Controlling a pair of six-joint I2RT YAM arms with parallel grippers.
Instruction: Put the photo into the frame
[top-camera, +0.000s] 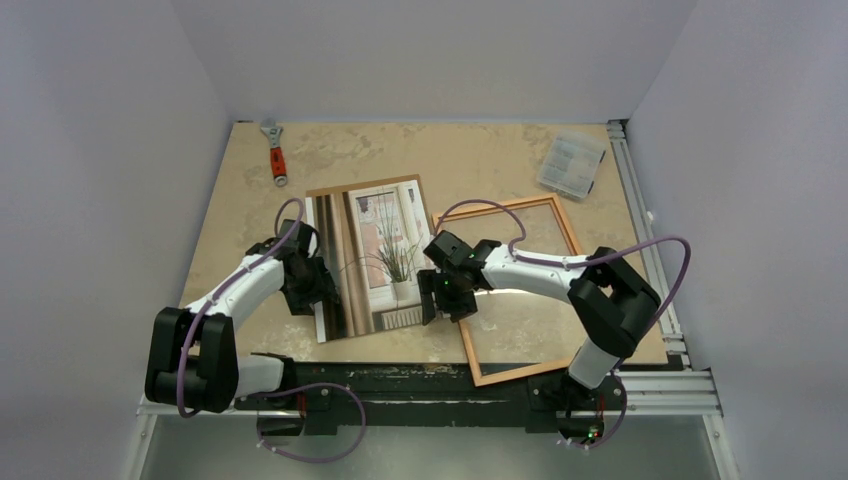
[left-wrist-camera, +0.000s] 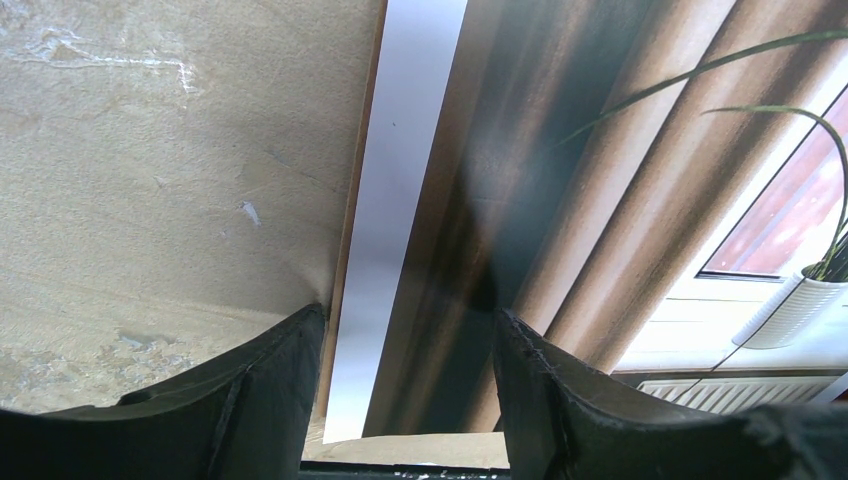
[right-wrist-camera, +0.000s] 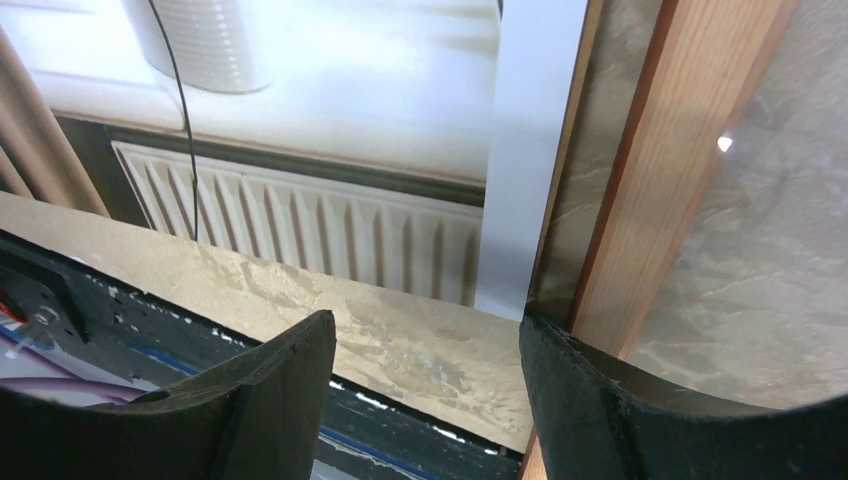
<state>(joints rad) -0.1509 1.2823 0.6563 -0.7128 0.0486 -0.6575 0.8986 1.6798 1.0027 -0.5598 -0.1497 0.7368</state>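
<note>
Left tool (left-wrist-camera: 408, 320) straddles glossy photo (left-wrist-camera: 560, 200) (flat rectangle).

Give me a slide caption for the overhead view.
Left gripper and right gripper, both open, flank the photo lying beside the frame.

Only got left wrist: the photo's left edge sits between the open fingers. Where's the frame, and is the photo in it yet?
Observer: Not yet. The frame lies on the table just right of the photo, which lies face up outside it.
Operator: Right arm?
Observer: The right gripper is over the photo's near right corner, fingers open, one of them above the frame's left rail.
Operator: Clutter?
Observer: A wrench at the far left and a clear plastic box at the far right, both apart from the photo.
</note>
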